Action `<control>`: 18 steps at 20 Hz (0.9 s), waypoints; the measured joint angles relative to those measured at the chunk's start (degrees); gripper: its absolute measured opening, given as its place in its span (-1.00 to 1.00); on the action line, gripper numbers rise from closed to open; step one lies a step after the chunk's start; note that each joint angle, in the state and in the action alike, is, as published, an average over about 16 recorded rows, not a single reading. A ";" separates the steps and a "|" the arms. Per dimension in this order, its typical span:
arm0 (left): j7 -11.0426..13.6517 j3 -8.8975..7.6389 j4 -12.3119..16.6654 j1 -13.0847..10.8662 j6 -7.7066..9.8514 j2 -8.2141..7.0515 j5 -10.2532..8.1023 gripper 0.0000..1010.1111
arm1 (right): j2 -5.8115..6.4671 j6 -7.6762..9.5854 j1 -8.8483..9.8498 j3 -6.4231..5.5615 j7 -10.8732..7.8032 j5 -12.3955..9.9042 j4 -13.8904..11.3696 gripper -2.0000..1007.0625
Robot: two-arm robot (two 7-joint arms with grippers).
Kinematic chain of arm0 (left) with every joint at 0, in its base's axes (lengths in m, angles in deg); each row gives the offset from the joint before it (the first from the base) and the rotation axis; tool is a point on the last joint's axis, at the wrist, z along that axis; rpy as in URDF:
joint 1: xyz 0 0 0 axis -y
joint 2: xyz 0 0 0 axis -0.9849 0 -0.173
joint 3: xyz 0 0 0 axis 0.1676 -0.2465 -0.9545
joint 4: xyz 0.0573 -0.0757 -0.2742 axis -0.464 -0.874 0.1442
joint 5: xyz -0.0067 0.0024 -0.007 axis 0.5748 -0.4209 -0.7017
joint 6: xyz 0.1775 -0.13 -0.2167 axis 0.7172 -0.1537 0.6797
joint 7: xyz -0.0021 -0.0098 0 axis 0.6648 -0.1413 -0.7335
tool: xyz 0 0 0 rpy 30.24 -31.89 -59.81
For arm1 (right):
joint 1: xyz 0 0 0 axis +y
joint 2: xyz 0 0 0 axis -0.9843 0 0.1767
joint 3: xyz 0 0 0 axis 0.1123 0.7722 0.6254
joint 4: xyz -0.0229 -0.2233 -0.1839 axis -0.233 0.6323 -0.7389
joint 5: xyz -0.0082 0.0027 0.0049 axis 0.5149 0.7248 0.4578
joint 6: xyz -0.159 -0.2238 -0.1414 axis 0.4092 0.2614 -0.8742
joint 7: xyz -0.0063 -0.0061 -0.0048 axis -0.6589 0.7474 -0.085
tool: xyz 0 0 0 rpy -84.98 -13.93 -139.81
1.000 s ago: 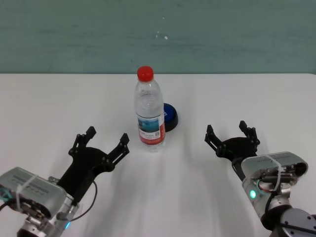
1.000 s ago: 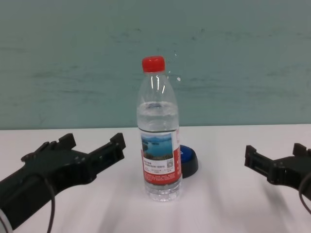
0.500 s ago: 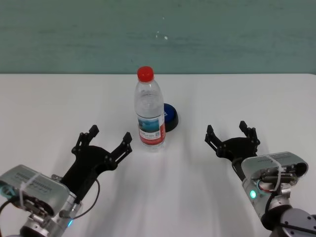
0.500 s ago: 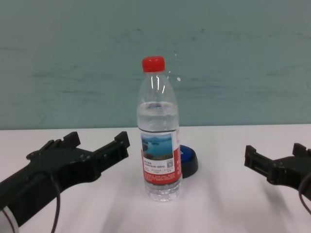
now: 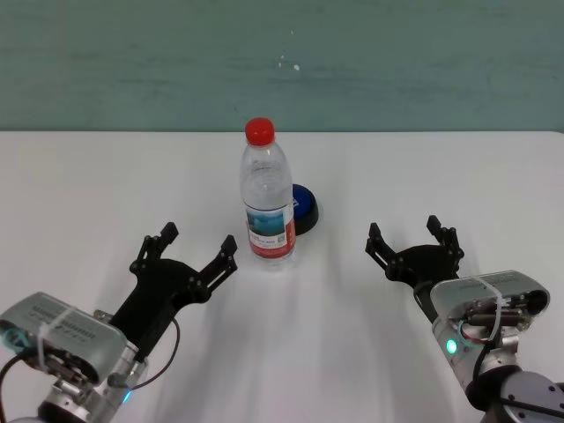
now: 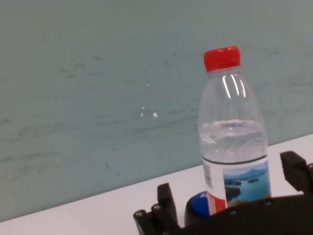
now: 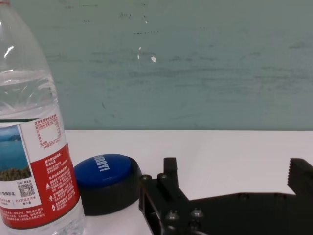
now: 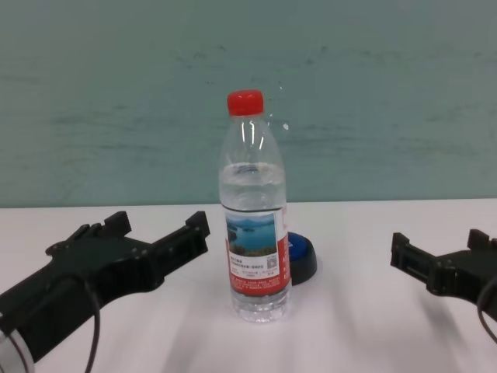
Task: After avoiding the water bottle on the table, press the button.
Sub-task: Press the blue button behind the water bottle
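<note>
Beyond my wide-open left gripper (image 5: 194,251), the water bottle (image 5: 267,201) blocks the button (image 5: 305,208); right gripper (image 5: 412,241) wide, well apart.

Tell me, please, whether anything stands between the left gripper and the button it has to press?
Yes. The upright water bottle stands just in front of the button, on the open left gripper's side, blocking a straight approach. The open right gripper has bare table between it and the button.
</note>
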 joint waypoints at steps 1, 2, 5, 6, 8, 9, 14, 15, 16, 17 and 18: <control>0.01 0.03 -0.04 0.03 0.00 0.00 0.01 1.00 | 0.00 0.00 0.00 0.00 0.00 0.00 0.00 0.99; 0.01 0.05 -0.07 0.05 -0.01 -0.01 0.01 1.00 | 0.00 0.00 0.00 0.00 0.00 0.00 0.00 0.99; 0.05 0.12 -0.16 0.09 -0.02 -0.03 0.02 1.00 | 0.00 0.00 0.00 0.00 0.00 0.00 0.00 0.99; 0.07 0.16 -0.19 0.10 -0.02 -0.04 0.02 1.00 | 0.00 0.00 0.00 0.00 0.00 0.00 0.00 0.99; 0.10 0.22 -0.25 0.12 -0.03 -0.05 0.02 1.00 | 0.00 0.00 0.00 0.00 0.00 0.00 0.00 0.99; 0.11 0.25 -0.27 0.12 -0.03 -0.05 0.02 1.00 | 0.00 0.00 0.00 0.00 0.00 0.00 0.00 0.99; 0.14 0.42 -0.37 0.13 -0.02 -0.06 0.02 1.00 | 0.00 0.00 0.00 0.00 0.00 0.00 0.00 0.99; 0.14 0.45 -0.39 0.13 -0.02 -0.05 0.02 1.00 | 0.00 0.00 0.00 0.00 0.00 0.00 0.00 0.99; 0.14 0.48 -0.41 0.13 -0.02 -0.05 0.03 1.00 | 0.00 0.00 0.00 0.00 0.00 0.00 0.00 0.99; 0.14 0.50 -0.43 0.13 -0.02 -0.04 0.03 1.00 | 0.00 0.00 0.00 0.00 0.00 0.00 0.00 0.99; 0.13 0.53 -0.44 0.12 -0.02 -0.04 0.02 1.00 | 0.00 0.00 0.00 0.00 0.00 0.00 0.00 0.99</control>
